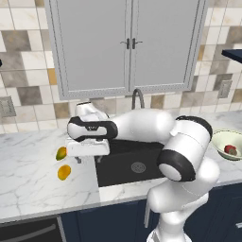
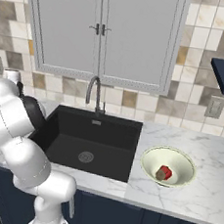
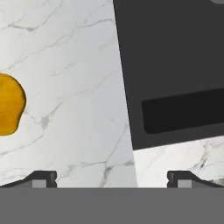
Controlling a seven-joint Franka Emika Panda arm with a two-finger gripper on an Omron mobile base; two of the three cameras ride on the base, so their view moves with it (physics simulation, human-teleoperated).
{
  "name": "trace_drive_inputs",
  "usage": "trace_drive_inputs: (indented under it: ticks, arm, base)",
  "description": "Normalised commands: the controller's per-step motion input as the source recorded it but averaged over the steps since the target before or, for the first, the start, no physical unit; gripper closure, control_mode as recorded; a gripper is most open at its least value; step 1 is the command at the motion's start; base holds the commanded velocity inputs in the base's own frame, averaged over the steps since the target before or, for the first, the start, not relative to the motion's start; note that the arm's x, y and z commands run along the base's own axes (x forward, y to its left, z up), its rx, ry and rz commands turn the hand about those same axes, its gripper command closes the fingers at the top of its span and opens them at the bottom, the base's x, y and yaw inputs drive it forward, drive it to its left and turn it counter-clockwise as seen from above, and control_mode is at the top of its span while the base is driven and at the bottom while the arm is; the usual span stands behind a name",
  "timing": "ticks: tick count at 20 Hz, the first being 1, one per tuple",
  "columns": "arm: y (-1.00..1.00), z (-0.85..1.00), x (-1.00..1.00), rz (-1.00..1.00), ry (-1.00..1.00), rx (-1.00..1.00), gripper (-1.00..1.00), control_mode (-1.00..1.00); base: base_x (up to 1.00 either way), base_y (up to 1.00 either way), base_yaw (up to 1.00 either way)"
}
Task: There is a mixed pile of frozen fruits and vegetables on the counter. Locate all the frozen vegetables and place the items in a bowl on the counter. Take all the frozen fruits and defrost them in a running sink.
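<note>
Marble surface (image 1: 33, 160) above navy cabinets, carrying the black sink (image 2: 89, 138) with its gooseneck faucet (image 2: 93, 93). Right of the sink stands the pale bowl (image 2: 181, 161), holding the red round vegetable (image 2: 166, 171) and the grey-brown lump (image 2: 159, 175). Left of the sink lie two yellow-orange fruits (image 1: 61, 153) (image 1: 64, 172), close together. Pincer (image 3: 111, 177) spread and empty, hanging over the surface at the sink's left rim, beside the fruits.
</note>
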Motion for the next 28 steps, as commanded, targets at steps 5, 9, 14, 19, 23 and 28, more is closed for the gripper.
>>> trace_drive_inputs:
  ticks: [5, 9, 14, 19, 23, 28]
  arm:
    - [0.42, 0.00, 0.02, -0.04, -0.04, -0.01, -1.00, -1.00]
    - [0.42, -0.01, -0.01, -0.04, -0.05, -0.03, -1.00, -1.00]
    - [0.32, -0.09, -0.14, -0.05, -0.02, -0.02, -1.00, -1.00]
    - [0.29, -0.10, 0.01, -0.02, 0.00, -0.02, -1.00, -1.00]
    - [0.28, -0.17, 0.24, -0.02, 0.00, -0.04, -1.00, -1.00]
    - [0.20, -0.17, 0.34, -0.01, 0.01, -0.05, -1.00, -1.00]
  base:
    - [0.00, 0.00, 0.00]
    - [0.00, 0.00, 0.00]
    - [0.00, 0.00, 0.00]
    - [0.00, 0.00, 0.00]
    - [0.00, 0.00, 0.00]
    - [0.00, 0.00, 0.00]
